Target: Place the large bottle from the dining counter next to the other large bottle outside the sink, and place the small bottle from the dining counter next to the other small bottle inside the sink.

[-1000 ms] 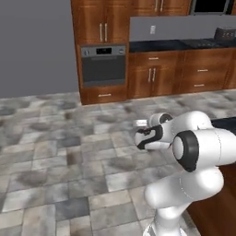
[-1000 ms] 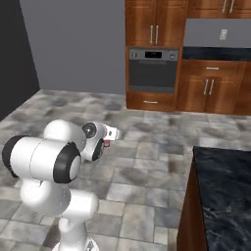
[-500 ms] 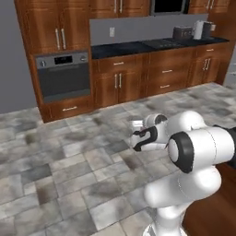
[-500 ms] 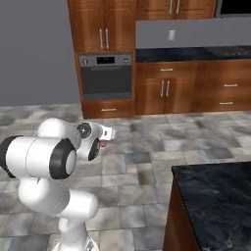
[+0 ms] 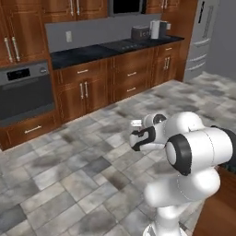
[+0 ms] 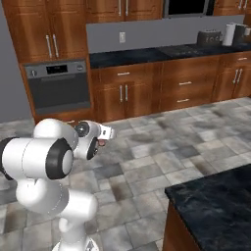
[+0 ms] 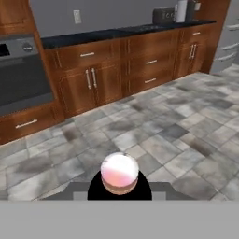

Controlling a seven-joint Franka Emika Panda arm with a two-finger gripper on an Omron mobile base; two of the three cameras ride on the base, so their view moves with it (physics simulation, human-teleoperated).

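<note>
Your gripper (image 7: 119,190) sits at 6 o'clock in the hand view, clamped on the small bottle (image 7: 119,173), which you see end-on: a glossy, rounded, pale pinkish dome ringed by a black collar. In the left base view the gripper (image 5: 134,138) juts toward 9 o'clock from the smooth white arm, its fingers indistinct; the bottle itself is too small to make out there. In the right base view a reddish speck at the gripper (image 6: 102,141) is all you get of it. The floor (image 5: 69,179) is matte stone tile in mottled grey, irregular rectangles with thin pale joints. At 12 o'clock runs a row of reddish-brown wood cabinets (image 5: 124,73), flat-panelled with slim metal bar handles, under a black stone worktop (image 5: 101,50). A built-in oven (image 5: 23,92), brushed steel with a dark glass door, stands at 10 o'clock in the left base view. On the worktop you have a boxy dark toaster (image 5: 139,32) and, just beside it, a pale upright cylinder (image 5: 154,29). The dining counter (image 6: 220,206), black marbled stone over wood sides, occupies 5 o'clock in the right base view, well apart from the gripper.
</note>
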